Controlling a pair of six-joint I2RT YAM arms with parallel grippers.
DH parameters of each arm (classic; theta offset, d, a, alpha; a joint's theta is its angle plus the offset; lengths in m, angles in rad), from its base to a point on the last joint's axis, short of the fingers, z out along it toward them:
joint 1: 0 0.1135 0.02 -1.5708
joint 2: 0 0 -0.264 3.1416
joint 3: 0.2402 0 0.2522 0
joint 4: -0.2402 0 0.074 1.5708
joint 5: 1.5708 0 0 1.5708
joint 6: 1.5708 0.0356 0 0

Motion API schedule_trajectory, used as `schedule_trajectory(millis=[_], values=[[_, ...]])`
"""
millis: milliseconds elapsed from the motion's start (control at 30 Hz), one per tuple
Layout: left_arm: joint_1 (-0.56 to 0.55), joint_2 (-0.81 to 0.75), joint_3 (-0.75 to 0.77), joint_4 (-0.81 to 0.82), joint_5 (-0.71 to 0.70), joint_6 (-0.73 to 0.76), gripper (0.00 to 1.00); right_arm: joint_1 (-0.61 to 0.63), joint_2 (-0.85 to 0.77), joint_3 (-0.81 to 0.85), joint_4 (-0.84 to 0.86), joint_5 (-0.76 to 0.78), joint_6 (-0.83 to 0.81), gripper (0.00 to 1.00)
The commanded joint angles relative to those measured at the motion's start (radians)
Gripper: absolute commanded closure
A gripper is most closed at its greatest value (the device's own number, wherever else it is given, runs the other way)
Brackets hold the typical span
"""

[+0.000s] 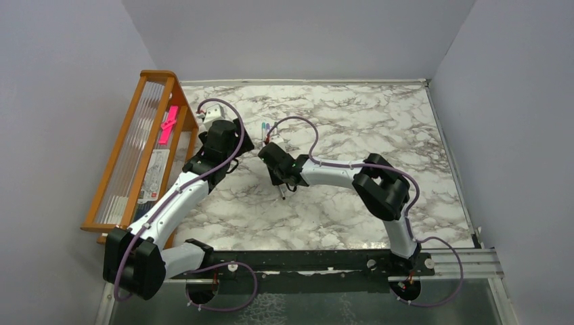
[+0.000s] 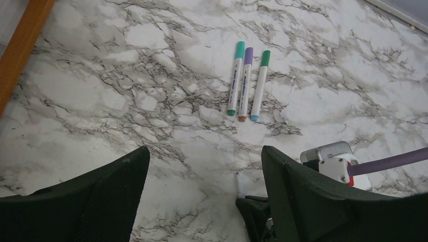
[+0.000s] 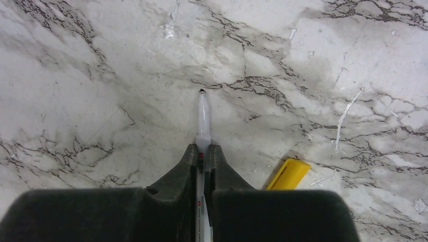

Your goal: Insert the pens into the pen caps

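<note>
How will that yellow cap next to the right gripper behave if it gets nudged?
The yellow cap looks small, so it is probably light and easily flicked aside. It lies on its side on the glossy marbled table, so it would likely skid or roll, not tip.

A pink strip (image 1: 168, 125) lies in a wooden rack (image 1: 159, 74).
</note>
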Motion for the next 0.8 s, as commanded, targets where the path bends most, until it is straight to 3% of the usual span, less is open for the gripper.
schedule_trajectory(millis=[0,133,233,467,767], values=[[0.007,-0.003,-0.008,0.033,0.082,0.014,0.17,-0.001,-0.054,-0.064,0.070,-0.074,0.057,0.99],[0.010,-0.009,-0.018,0.101,0.199,0.017,0.18,-0.021,-0.192,-0.167,0.177,-0.101,0.082,0.99],[0.012,-0.014,-0.044,0.229,0.408,0.030,0.32,-0.045,-0.314,-0.247,0.245,-0.107,0.102,0.99],[0.010,0.039,-0.129,0.766,0.925,-0.120,0.33,-0.177,-0.692,-0.507,0.444,-0.189,0.190,0.99],[-0.067,0.049,-0.179,1.152,1.119,-0.242,0.32,-0.219,-1.086,-0.721,0.741,-0.216,0.108,0.99]])
